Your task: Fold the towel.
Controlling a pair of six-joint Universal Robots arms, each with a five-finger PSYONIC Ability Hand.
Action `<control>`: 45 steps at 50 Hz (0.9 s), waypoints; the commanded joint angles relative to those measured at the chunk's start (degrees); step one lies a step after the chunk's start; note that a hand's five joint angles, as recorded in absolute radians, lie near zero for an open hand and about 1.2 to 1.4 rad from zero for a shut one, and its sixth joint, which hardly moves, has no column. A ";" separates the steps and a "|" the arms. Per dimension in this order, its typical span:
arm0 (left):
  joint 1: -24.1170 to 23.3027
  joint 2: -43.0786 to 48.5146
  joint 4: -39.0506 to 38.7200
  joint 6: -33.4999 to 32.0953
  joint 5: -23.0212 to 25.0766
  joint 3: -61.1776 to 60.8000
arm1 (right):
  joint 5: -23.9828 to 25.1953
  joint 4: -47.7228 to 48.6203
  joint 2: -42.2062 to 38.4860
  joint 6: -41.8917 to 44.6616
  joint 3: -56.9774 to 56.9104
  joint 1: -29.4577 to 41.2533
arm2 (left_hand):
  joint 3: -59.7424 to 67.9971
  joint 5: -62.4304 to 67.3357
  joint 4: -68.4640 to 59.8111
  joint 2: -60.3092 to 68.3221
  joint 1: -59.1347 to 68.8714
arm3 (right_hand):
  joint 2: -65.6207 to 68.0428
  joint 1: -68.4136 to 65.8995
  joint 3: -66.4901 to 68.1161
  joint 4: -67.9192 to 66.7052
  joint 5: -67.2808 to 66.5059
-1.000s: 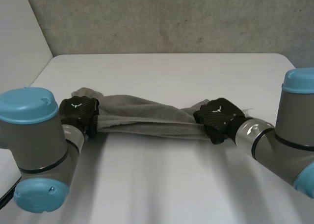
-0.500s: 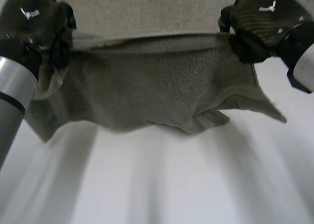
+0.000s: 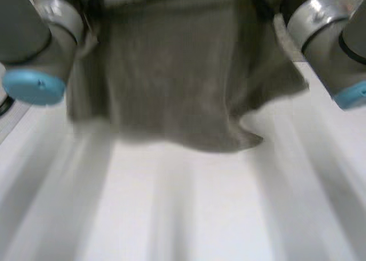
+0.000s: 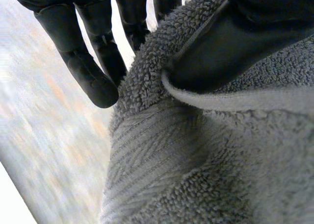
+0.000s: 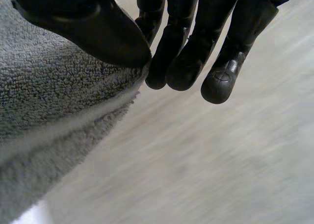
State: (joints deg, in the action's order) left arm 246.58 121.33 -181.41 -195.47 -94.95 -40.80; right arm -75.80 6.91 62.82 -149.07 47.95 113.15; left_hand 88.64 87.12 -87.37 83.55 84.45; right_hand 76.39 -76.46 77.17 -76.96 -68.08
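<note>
While my left hand (image 4: 235,42) and right hand (image 5: 191,42) each pinch the top edge, the towel (image 3: 171,84) hangs down wide between them.

Rough, looped terry-cloth towel (image 4: 196,150), matt grey; faintly glossy black left hand (image 4: 91,72); smooth white table (image 3: 189,215).

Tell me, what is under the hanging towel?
Under the towel, bare white table shows and nothing lies on it. The towel hangs like a curtain, so the table's far part behind it is covered.
</note>
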 commanded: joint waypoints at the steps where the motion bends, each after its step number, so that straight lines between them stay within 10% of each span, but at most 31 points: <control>1: 0.04 -2.32 0.09 10.17 0.29 7.40 | -1.72 14.02 5.56 -2.88 3.72 -0.13 | -8.64 -17.12 7.37 -3.55 -4.45 | 3.61 -3.54 2.83 -3.04 -1.92; 15: 3.56 -8.65 -3.93 14.24 3.28 -29.72 | 4.79 -12.70 3.02 -2.02 19.08 0.05 | -8.64 -17.12 7.37 -3.55 -4.45 | 3.61 -3.54 2.83 -3.04 -1.92; 32: 4.70 -18.68 -22.93 2.91 6.45 -64.49 | 4.61 -9.90 2.93 0.98 41.17 0.31 | -8.64 -17.12 7.37 -3.55 -4.45 | 3.61 -3.54 2.83 -3.04 -1.92; 36: 4.44 -19.81 -25.21 0.71 6.45 -66.69 | 4.18 -6.40 3.01 0.89 43.63 -0.04 | -8.64 -17.12 7.37 -3.55 -4.45 | -25.69 25.76 -26.47 26.26 27.38; 45: 4.79 -20.35 -26.18 0.53 6.36 -66.78 | -0.40 2.05 7.94 -4.47 47.85 -0.74 | -8.64 -17.12 7.37 -3.55 -4.45 | -44.78 44.84 -45.55 45.34 46.47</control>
State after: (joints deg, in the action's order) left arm 251.04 101.00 -207.39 -195.13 -88.49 -107.95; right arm -73.14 3.97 67.24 -149.67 93.45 112.82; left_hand 88.68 87.12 -87.37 83.55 84.46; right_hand 37.88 -37.31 37.46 -37.29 -25.96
